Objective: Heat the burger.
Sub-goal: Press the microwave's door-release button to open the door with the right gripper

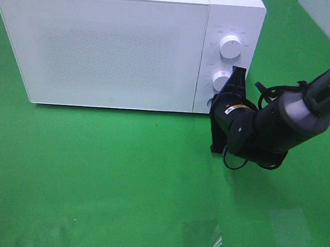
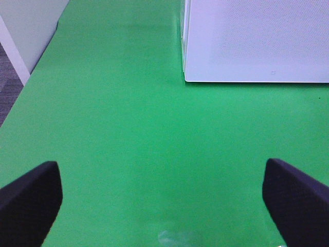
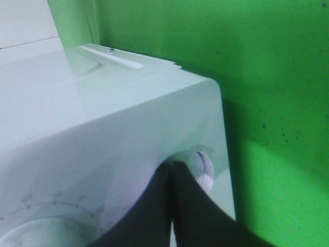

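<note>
While closed, right gripper [image 3: 172, 165] at knob [image 3: 202, 167] of microwave [image 1: 102, 50]; burger unseen.

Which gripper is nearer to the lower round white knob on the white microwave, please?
The right gripper: shut, its tips are at the lower round white knob. The left gripper hangs open over the green table, off the door-side front corner of the microwave.

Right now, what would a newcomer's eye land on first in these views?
The big white microwave, door closed, fills the back of the green table. The right gripper, shut, has its tips at the lower knob. The left gripper hangs open above the table; no burger is in view.
</note>
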{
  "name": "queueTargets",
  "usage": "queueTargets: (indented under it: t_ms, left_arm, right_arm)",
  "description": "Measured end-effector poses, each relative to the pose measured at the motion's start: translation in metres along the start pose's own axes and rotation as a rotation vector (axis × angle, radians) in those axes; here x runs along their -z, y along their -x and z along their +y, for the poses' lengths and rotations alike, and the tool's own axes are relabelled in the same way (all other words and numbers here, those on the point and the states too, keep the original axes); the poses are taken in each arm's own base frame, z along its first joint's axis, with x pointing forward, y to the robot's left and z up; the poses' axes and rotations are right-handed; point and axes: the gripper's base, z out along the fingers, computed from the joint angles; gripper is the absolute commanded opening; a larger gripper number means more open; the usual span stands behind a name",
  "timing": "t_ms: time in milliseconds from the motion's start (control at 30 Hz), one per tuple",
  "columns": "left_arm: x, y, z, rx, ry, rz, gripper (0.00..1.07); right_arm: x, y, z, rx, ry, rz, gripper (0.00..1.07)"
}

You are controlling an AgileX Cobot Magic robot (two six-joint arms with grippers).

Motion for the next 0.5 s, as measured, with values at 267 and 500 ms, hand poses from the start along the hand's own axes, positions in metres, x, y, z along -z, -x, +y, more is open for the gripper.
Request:
queueTargets:
  t_ms: [267, 500]
  left_arm:
    - [0.0, 0.0, 0.0, 0.0, 0.0, 0.0, 0.98]
    - [0.0, 0.0, 0.0, 0.0, 0.0, 0.0, 0.98]
  right_arm:
    - [-0.0068, -0.0036, -0.0051, 0.014, 0.009, -0.022, 0.0]
    - [-0.0068, -0.0035, -0.0052, 0.026, 0.008, -0.023, 0.0]
